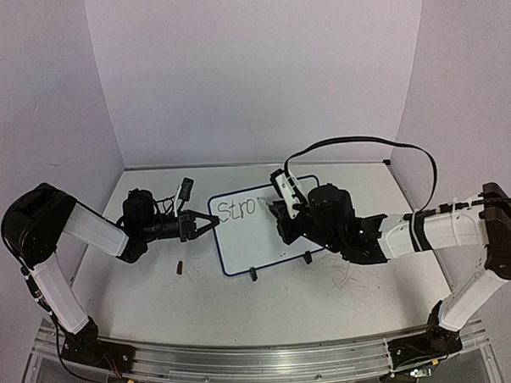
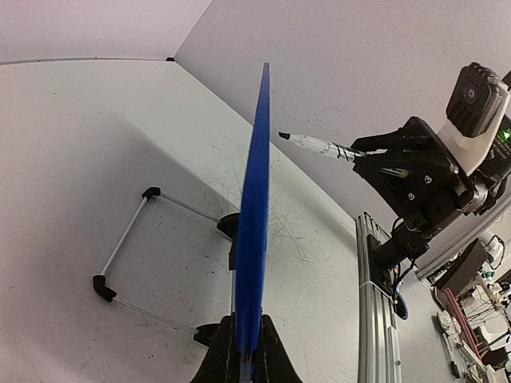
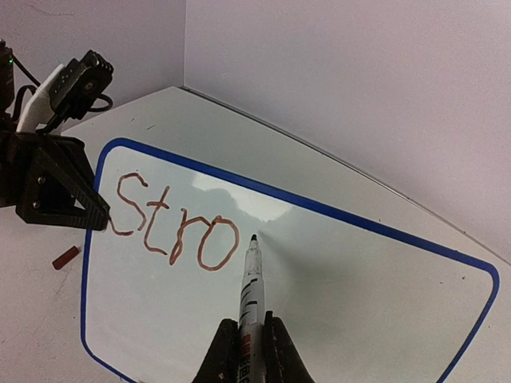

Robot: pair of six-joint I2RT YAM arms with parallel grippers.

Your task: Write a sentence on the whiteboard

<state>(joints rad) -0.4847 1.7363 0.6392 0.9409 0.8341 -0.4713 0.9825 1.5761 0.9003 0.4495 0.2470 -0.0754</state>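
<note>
The right gripper [image 3: 247,353] has its black, matte plastic fingers pressed together on a marker [image 3: 251,281]. The marker is a slim white barrel with dark print and a black conical tip, and it points forward out of the jaws. The tip sits just right of the last letter written. Seen edge-on from the left wrist, the marker [image 2: 319,147] seems to stand just off the surface, though I cannot tell for sure whether it touches. Behind these jaws, the right arm reaches in low from the right, its forearm in white shells with black joints.

The left gripper [image 1: 201,223] is clamped on the left edge of the whiteboard [image 1: 251,242], its angular black fingers [image 2: 239,361] pinching the thin blue rim. Its arm is bent at the elbow and stretches in low across the table [image 1: 286,313].

The whiteboard stands near the middle of the table between the two grippers, tilted back on black clip feet [image 1: 253,275] and a thin wire stand [image 2: 128,249]. It is glossy white, its rim is dark blue and its corners are rounded. The sentence [image 3: 172,223] so far reads "Stro" in looping reddish-brown strokes at the upper left.

A small reddish cap [image 1: 180,267] lies on the scuffed, scratched white tabletop near the board's lower left corner.
</note>
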